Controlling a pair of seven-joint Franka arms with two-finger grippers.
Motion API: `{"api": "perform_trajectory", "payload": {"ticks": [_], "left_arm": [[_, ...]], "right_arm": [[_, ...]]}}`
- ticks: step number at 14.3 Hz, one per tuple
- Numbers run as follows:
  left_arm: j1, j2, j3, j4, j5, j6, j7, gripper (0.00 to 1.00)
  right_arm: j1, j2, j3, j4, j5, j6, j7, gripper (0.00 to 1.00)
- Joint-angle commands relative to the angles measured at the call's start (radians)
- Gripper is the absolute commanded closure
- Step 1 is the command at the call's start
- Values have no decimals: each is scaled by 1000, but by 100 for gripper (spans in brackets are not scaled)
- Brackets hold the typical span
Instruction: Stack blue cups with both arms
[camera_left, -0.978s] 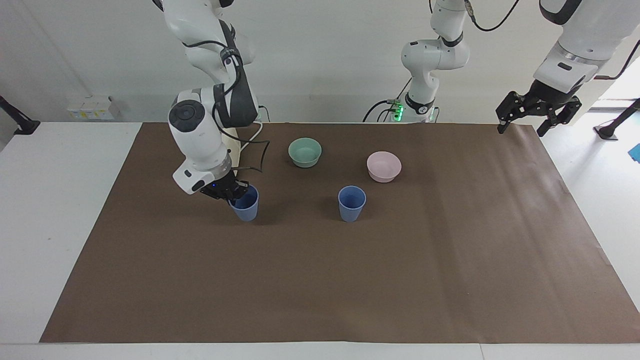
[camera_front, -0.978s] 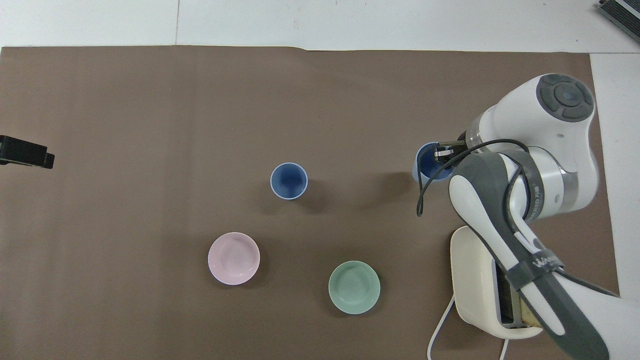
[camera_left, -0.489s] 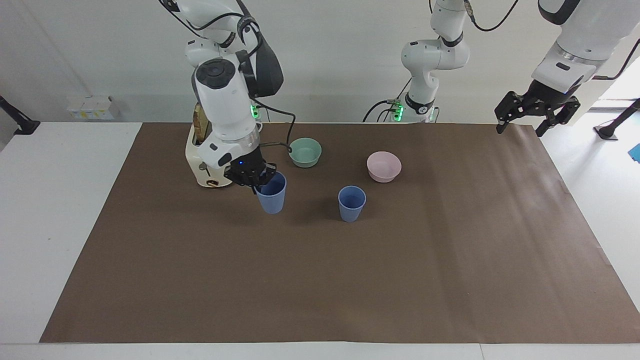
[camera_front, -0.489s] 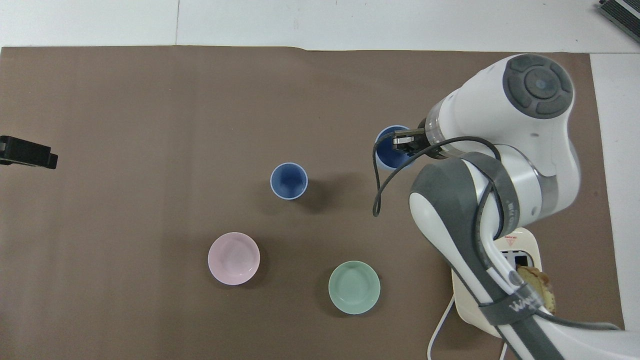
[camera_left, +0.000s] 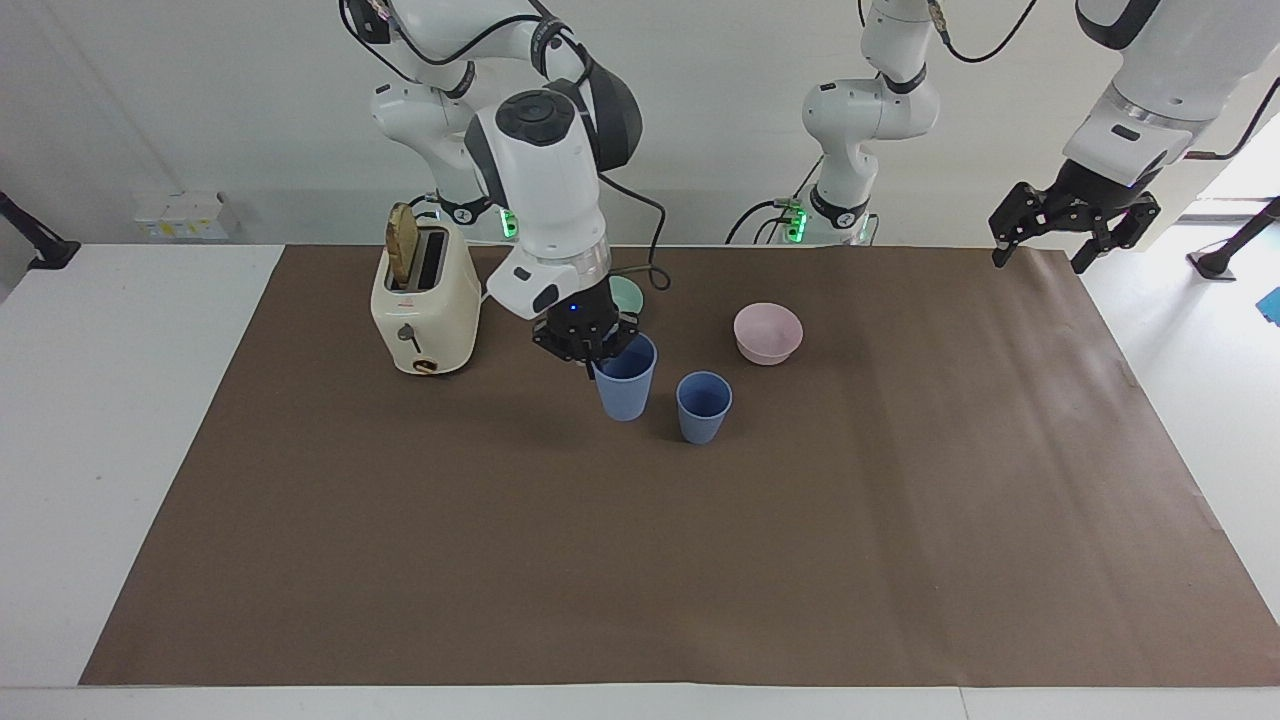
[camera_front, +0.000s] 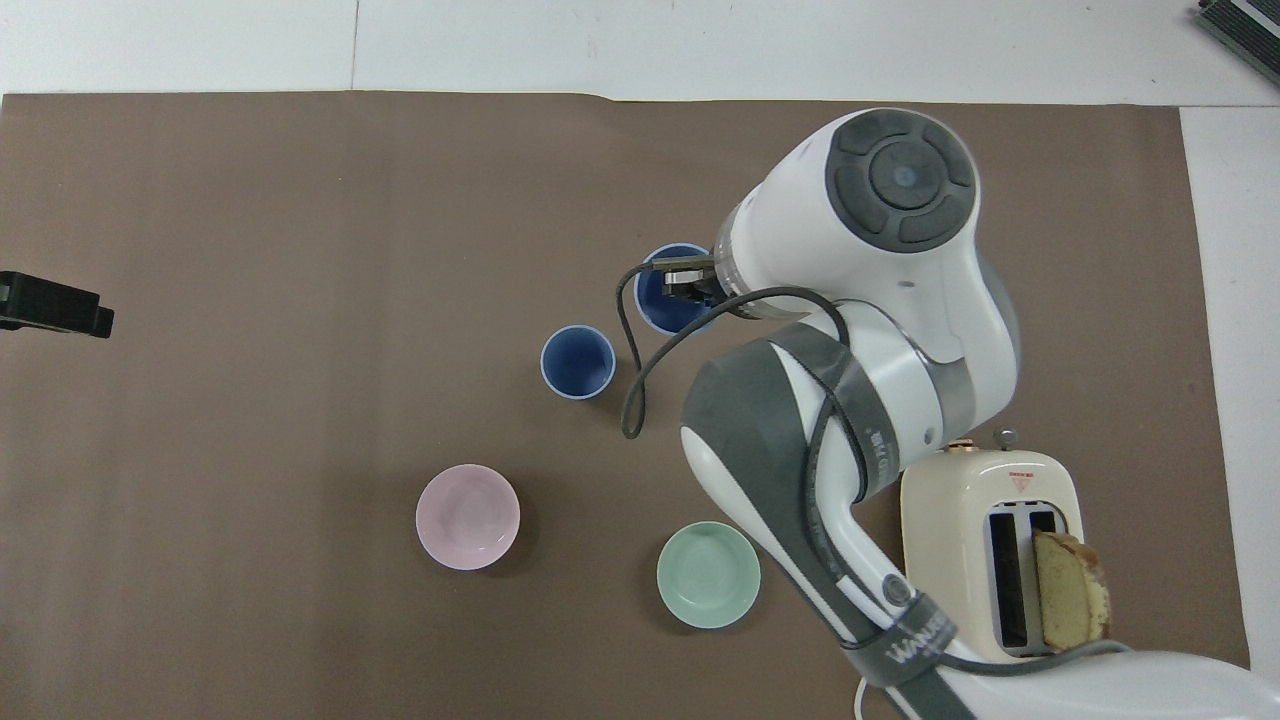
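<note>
the right gripper (camera_left: 590, 350) pinches the rim of one blue cup (camera_left: 626, 379) and holds it up over the brown mat (camera_left: 700, 560), just beside the second blue cup (camera_left: 703, 407), which stands on the mat, toward the left arm's end from it. the teal bowl (camera_front: 708, 574) and the pink bowl (camera_left: 767, 333) sit nearer to the robots than the standing cup. the toaster (camera_left: 424, 303) with a slice of bread stands at the right arm's end. the left gripper (camera_left: 1075, 222) waits in the air over the mat's edge at the left arm's end, its fingers spread.
</note>
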Motion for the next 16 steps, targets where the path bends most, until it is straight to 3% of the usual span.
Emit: {"api": "perform_trajectory", "payload": {"ticks": [1,7,16], "left_arm": [[5,-16,-4,-8,4,-13,-3,0],[7,-16,-5,-8,5,-13,-3,0],[7,-16,-4,-8,4,-13,-3,0]], "right_arm": [[51,77,3,119,-15,-52,74,100],[143,132,3,124,-18,-62,119,100],[143,161,3,111,-40,-41,123,100]]}}
